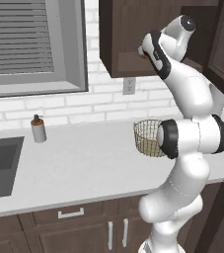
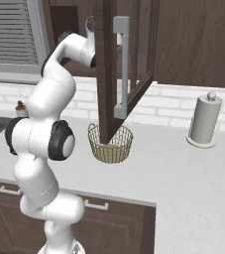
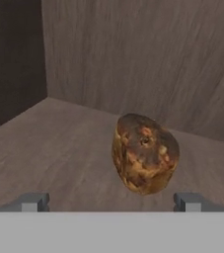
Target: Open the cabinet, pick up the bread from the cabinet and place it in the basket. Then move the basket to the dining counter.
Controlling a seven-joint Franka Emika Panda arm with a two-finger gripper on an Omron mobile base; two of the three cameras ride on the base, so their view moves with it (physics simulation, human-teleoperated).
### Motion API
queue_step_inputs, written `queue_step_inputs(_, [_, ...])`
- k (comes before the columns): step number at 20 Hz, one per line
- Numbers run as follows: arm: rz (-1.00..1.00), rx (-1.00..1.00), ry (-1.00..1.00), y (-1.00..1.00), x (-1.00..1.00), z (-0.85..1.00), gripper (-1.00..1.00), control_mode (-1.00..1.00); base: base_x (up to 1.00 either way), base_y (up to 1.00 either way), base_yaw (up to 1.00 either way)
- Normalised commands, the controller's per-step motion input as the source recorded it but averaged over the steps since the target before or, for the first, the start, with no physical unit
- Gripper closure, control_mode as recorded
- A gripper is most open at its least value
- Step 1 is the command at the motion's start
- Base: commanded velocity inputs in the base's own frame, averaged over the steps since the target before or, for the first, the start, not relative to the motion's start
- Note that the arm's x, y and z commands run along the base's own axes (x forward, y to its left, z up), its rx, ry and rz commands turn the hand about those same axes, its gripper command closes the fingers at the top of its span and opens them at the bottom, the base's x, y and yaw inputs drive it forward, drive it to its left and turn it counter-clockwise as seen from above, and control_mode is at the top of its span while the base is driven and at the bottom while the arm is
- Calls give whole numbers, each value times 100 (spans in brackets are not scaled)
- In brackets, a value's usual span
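At the frame's lower edge the claw [image 3: 111,201] is spread wide, short of the bread [image 3: 144,153] seen at centre on the cabinet [image 3: 59,148] shelf.

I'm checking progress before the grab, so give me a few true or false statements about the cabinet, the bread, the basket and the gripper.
1. The cabinet door stands open. True.
2. The bread already lies in the basket. False: it sits on the cabinet shelf, and the basket looks empty.
3. The gripper is shut on the bread. False: its fingertips stand wide apart, short of the bread.
4. The basket stands on the grey worktop below the cabinet. True.
5. A paper towel roll stands inside the basket. False: it stands apart on the worktop.
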Motion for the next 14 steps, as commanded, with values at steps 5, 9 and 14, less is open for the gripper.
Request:
queue_step_inputs(5, [0,0,1,-22,36,0,-100,-100,0,0,0])
queue_step_inputs(9, [0,2,5,-19,23,0,-100,-100,0,0,0])
queue_step_inputs(14, [0,7,12,-4,27,0,-100,-100,0,0,0])
